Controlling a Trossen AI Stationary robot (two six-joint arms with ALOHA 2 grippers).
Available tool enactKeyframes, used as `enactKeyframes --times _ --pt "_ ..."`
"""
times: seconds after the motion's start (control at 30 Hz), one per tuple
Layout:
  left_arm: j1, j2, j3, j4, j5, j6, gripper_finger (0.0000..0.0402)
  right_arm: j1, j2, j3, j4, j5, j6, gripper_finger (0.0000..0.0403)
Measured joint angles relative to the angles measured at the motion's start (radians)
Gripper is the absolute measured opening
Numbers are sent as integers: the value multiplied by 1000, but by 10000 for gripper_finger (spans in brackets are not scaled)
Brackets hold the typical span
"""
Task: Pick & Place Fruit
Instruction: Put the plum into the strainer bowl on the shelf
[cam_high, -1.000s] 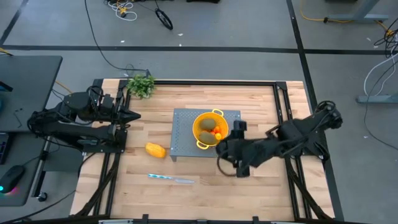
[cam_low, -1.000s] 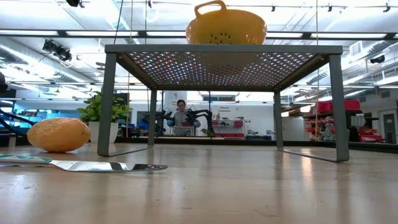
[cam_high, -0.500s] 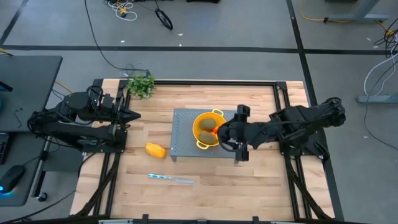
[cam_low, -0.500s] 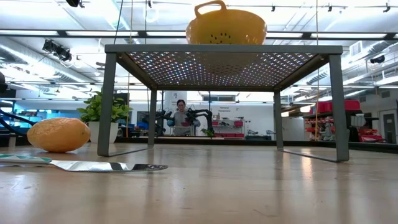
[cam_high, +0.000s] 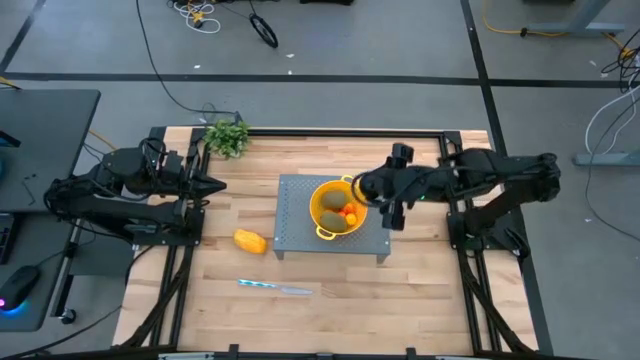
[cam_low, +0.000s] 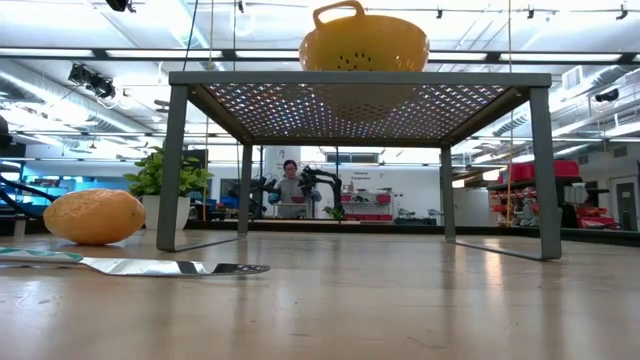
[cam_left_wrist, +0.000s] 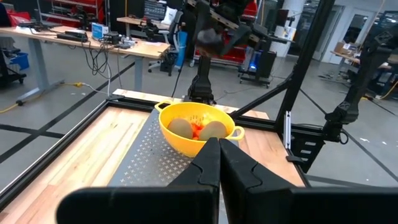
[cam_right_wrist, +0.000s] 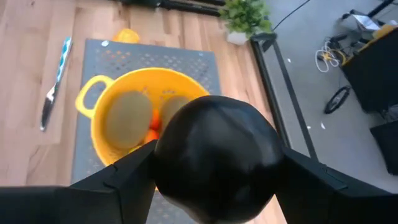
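**Dark fruit carried over the colander**

Since the earlier high frame, the right arm has been swung from the stand's front-right corner up beside the yellow plastic colander (cam_high: 338, 208), while the left arm has been kept at the left edge.

High view: the right gripper (cam_high: 390, 203) is seen just beside the colander's right rim, above the grey perforated metal stand (cam_high: 296, 216). Two brownish-green oval fruits (cam_high: 346, 209) and small orange-red balls (cam_high: 350, 212) lie inside the colander. The yellow-orange oblong fruit (cam_high: 250, 241) is left on the wooden table (cam_high: 420, 290), with the thin silvery knife (cam_high: 274, 288) near it and the leafy green bunch (cam_high: 228, 136) at the far left corner.

Low view: the colander is seen on the stand, the oblong fruit and knife on the table.

Left wrist view: the left gripper (cam_left_wrist: 219, 163) is pressed fully closed, holding nothing.

Right wrist view: a small blackish round fruit (cam_right_wrist: 216, 158) is gripped between widely spread fingers, above the colander.
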Motion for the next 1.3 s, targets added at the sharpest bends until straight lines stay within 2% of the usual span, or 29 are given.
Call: enactKeyframes --times 0.37,0.63,0.83,1.1,1.3 --pt "0 0 0 0 -23 1 2 -70 -124 0 -6 8 -18 277" --pt "0 0 0 0 -39 0 2 -71 -196 0 -22 8 -18 277" --pt "0 0 0 0 -88 2 3 -71 -227 -18 -47 4 -14 277" --pt "0 0 0 0 -103 -3 9 -71 -282 -206 6 -36 48 277" --pt "0 0 0 -1 -104 -6 10 -71 -343 -466 211 -131 83 277"
